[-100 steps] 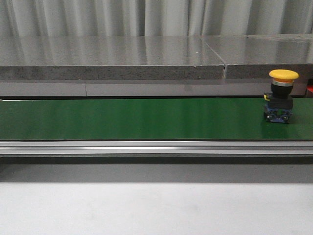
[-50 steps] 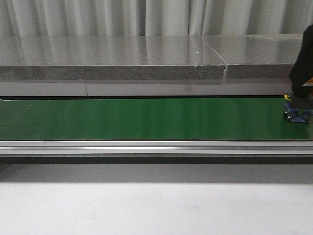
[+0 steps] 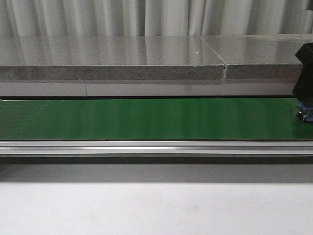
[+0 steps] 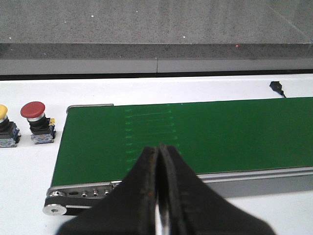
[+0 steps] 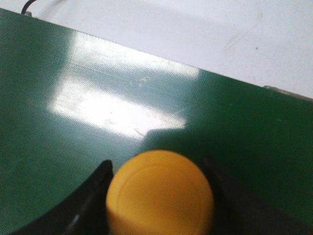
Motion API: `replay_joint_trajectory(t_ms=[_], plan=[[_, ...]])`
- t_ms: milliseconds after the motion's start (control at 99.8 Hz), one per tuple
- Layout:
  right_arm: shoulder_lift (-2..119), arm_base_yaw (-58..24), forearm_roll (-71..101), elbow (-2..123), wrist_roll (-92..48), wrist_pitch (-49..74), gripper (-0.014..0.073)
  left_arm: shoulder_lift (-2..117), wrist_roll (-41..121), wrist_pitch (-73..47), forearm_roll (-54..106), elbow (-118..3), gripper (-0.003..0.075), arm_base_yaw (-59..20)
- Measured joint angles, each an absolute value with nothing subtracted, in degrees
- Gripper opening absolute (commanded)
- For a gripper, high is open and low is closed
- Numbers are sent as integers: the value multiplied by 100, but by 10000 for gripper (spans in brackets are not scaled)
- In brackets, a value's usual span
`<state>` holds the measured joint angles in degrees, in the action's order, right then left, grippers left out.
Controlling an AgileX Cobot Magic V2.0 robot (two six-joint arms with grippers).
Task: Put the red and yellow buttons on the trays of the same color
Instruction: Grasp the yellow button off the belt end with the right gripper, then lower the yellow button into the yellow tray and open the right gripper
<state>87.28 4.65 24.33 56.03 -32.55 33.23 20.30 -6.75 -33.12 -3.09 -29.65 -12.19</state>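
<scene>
Right end effector (image 5: 159, 196) has fingers either side of the yellow button (image 5: 160, 192) on the green belt (image 5: 73, 122), can't tell if clamped yet, so I'd squeeze below the cap and lift straight.

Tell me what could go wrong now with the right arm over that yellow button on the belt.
The yellow button sits between the right gripper's jaws, but you can't tell if they've closed on it yet. It's at the front view's right edge on the green belt, nearly hidden, so you can hardly monitor it.
</scene>
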Motion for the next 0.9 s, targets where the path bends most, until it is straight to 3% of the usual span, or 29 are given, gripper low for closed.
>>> replay_joint_trajectory(t_ms=[471, 902], plan=[[7778, 824, 2433, 5603, -2751, 3669, 130, 2030, -675, -3312, -309, -2965, -19, -1219], [6928, 3217, 934, 5562, -490, 3985, 130, 2030, -675, -3312, -309, -2965, -19, -1219]])
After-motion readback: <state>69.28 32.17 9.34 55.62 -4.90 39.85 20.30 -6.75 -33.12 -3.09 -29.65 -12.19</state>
